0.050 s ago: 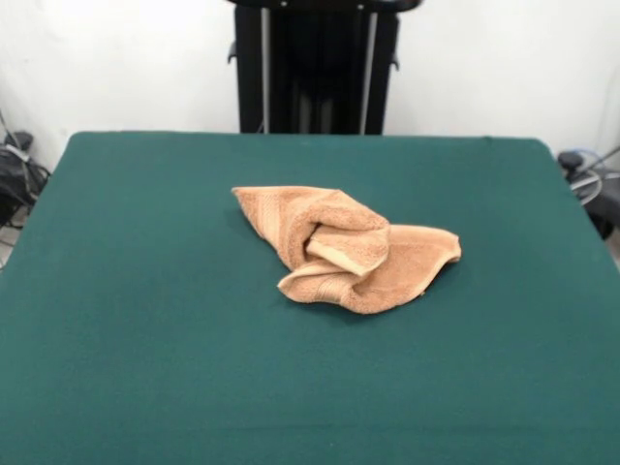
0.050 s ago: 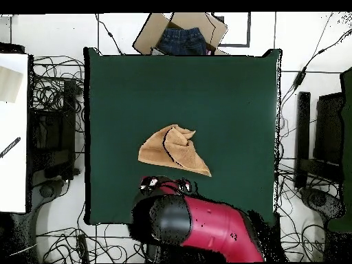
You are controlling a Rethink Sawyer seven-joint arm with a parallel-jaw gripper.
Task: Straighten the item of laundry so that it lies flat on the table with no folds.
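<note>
front and overhead views, one moment. nearest my front camera i see only bare surface of the large rectangular table with its dark green felt-like top (image 1: 145,368). further in, about the middle of the table and a little to the right in this view, lies the light orange-tan terry-cloth towel (image 1: 344,247), crumpled rather than flat. one corner points up and to the left; a second lobe spreads toward the right; between them a fold rolls over itself, showing a paler woven border band (image 1: 339,257) along its lip. the whole towel rests on the felt, well apart from every table edge. beyond the far edge stands the black pedestal column (image 1: 315,68) against a white wall.

from above, the towel (image 2: 173,150) reads as a rough triangle with a dark crease curving through it. the red and black arm (image 2: 206,227) hangs over the table edge on the base side, near the towel but not touching it. i can make out small fittings at its tip (image 2: 165,184), but i cannot tell whether the claw is apart or together. past the opposite table edge sits an open cardboard box holding dark blue cloth (image 2: 182,38). tangled cables (image 2: 55,89) cover the floor on both sides.
</note>
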